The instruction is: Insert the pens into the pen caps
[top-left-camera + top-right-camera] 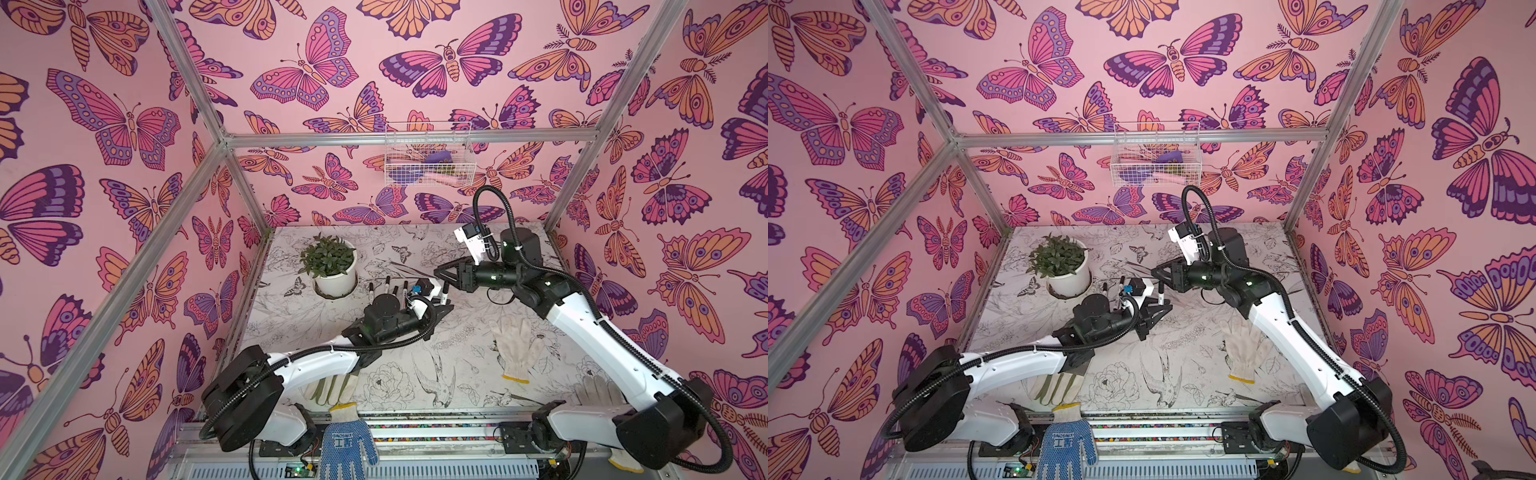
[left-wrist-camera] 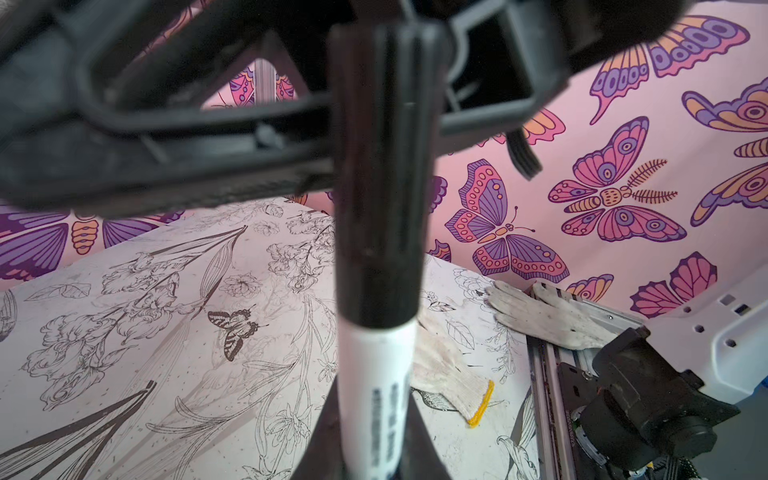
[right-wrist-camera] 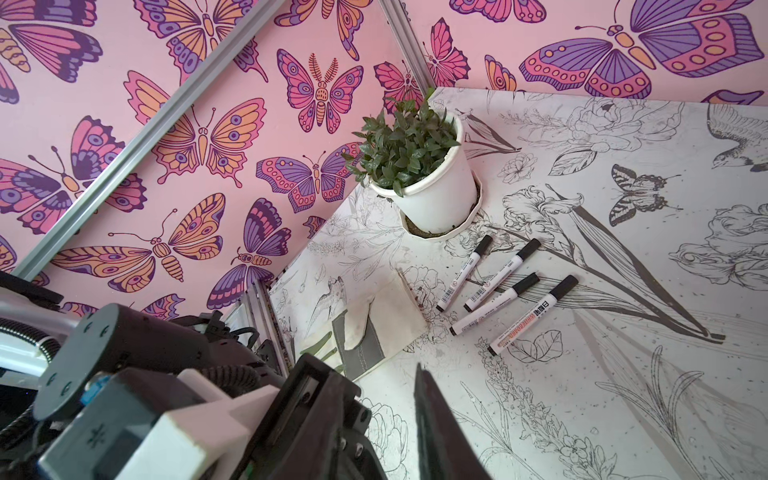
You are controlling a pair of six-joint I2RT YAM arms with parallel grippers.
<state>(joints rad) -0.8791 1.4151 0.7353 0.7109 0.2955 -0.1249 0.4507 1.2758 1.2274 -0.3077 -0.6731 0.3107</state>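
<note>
Spreading under everything is the flower-printed counter (image 1: 457,345), walled in by pink butterfly paper. The right arm (image 1: 582,332) reaches in from the near right corner and the left arm (image 1: 316,361) from the near left, so the two sets of fingers come close together near the middle. A wire basket (image 1: 428,153) hangs on the back wall. A white pot (image 1: 336,278) with a green plant stands at the far left of the counter. Gloves lie about: a blue dotted glove (image 1: 345,440) over the front edge, a striped glove (image 1: 328,388) partly under the left arm, a white knit glove (image 1: 515,345) right of centre, and a pale glove (image 1: 594,390) partly under the right arm. Four pens (image 3: 494,303) lie flat, roughly side by side, on the counter just beside the pot, each with a black cap on its end. The left fingers (image 1: 444,308) are closed on the white barrel of the fifth pen (image 2: 374,374), holding it upright above the counter just right of the four. Its cap (image 2: 382,166) is on, covering the upper end. The right fingers (image 3: 370,374) stand parted with nothing between them in the right wrist view. In both top views they sit just beside the top of the held pen, and I cannot tell whether they touch the cap.
</note>
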